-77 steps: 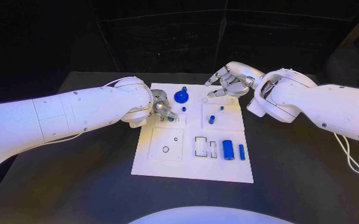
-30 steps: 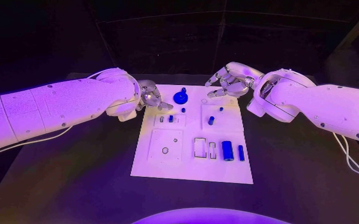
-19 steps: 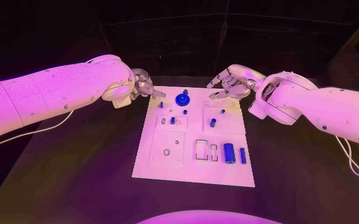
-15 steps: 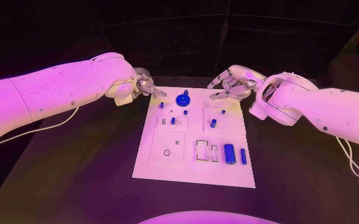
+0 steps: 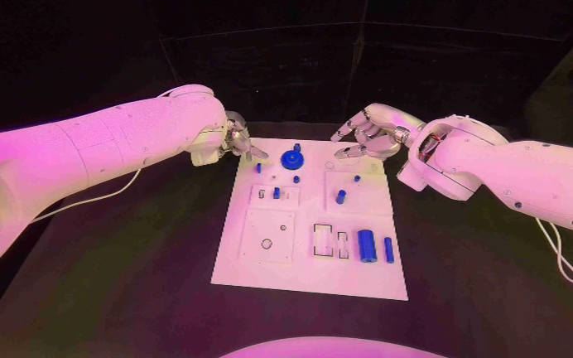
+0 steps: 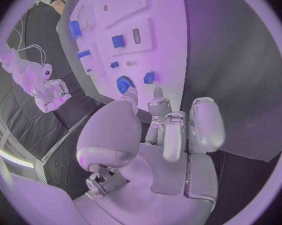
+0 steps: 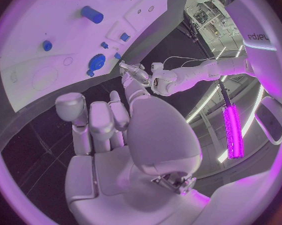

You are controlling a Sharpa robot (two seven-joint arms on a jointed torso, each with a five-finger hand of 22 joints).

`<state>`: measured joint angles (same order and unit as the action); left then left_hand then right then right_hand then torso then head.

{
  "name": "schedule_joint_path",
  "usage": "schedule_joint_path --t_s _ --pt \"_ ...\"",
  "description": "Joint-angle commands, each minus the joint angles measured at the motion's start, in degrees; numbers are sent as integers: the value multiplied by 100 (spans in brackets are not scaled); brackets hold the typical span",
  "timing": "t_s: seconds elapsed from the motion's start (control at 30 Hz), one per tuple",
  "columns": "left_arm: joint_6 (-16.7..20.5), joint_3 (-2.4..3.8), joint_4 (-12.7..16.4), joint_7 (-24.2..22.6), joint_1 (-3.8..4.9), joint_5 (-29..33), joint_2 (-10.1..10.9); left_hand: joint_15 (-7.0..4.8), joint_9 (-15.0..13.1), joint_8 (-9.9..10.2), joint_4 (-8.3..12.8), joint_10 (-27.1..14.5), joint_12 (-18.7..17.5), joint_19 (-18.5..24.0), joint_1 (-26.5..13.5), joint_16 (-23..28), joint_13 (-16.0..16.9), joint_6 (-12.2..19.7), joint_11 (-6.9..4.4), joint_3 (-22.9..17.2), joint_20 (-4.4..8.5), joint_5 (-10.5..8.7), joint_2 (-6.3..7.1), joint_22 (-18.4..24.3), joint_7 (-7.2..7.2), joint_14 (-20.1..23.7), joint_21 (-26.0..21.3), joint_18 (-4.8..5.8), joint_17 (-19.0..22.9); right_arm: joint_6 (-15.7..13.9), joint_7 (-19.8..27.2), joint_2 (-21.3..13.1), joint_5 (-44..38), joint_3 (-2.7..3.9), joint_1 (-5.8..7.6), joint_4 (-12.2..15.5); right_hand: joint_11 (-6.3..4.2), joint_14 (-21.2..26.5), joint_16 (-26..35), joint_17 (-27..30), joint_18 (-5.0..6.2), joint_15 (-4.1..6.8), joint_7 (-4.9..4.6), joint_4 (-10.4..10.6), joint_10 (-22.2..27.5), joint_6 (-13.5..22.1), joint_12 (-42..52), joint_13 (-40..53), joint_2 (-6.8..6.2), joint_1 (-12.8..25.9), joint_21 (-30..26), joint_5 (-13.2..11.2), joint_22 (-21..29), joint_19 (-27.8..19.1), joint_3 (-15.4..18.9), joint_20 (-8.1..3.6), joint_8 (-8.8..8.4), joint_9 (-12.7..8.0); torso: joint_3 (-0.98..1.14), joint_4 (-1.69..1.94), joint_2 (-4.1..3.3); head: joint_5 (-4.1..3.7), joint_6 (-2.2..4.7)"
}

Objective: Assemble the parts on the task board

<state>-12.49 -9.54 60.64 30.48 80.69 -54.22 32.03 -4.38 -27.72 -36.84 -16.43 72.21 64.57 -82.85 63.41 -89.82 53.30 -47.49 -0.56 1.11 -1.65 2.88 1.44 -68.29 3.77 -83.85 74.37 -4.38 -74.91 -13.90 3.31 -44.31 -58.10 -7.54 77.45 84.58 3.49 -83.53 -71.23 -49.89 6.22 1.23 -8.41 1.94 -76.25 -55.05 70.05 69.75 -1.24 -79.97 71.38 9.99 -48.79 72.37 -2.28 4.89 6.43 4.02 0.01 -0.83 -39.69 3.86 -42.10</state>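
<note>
You see both robot hands empty with fingers apart: left robot hand (image 5: pixel 234 140) and right robot hand (image 5: pixel 370 135) flank the task board's (image 5: pixel 313 273) far edge.

No readable text, labels or numbers anywhere.

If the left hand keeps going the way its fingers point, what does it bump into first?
Probably the small blue peg at the board's far left corner, just ahead of the left hand's fingertips. The round blue knob lies a bit further along. Depth is hard to judge.
</note>
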Motion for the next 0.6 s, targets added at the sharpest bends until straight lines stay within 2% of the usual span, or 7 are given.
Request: schedule_joint_path --t_s 0.03,0.23,0.6 --pt "-223 3 -74 -65 -4 -165 -52 37 5 37 -13 1 0 13 8 -18 7 4 33 35 -40 -5 -44 -9 32 -615 35 -17 -1509 -6 25 8 -10 3 13 -1 -18 3 26 5 116 8 -9 -8 18 34 0 0 15 31 -40 47 3 6 24 -11 -14 -7 1 -3 1 3 -7" --pt "-261 3 -173 -77 -20 -232 -127 39 15 39 -11 11 15 4 22 -18 23 -13 33 54 -43 -4 -54 -32 31 -615 51 -12 -1509 -8 29 17 -10 3 13 -3 -18 3 27 6 116 8 -9 -8 19 34 -1 -2 17 30 -40 53 3 7 23 -11 -14 -7 8 4 5 7 -13" --pt "-362 3 -279 -80 -48 -288 -243 38 58 50 7 34 49 -16 119 -18 52 -73 29 113 -49 -4 -96 -80 25 -615 81 -5 -1509 -5 35 37 -10 3 13 -7 -18 1 26 1 116 9 -10 -8 16 34 3 2 20 28 -40 69 0 10 22 -12 -14 -7 6 -2 7 7 -22"
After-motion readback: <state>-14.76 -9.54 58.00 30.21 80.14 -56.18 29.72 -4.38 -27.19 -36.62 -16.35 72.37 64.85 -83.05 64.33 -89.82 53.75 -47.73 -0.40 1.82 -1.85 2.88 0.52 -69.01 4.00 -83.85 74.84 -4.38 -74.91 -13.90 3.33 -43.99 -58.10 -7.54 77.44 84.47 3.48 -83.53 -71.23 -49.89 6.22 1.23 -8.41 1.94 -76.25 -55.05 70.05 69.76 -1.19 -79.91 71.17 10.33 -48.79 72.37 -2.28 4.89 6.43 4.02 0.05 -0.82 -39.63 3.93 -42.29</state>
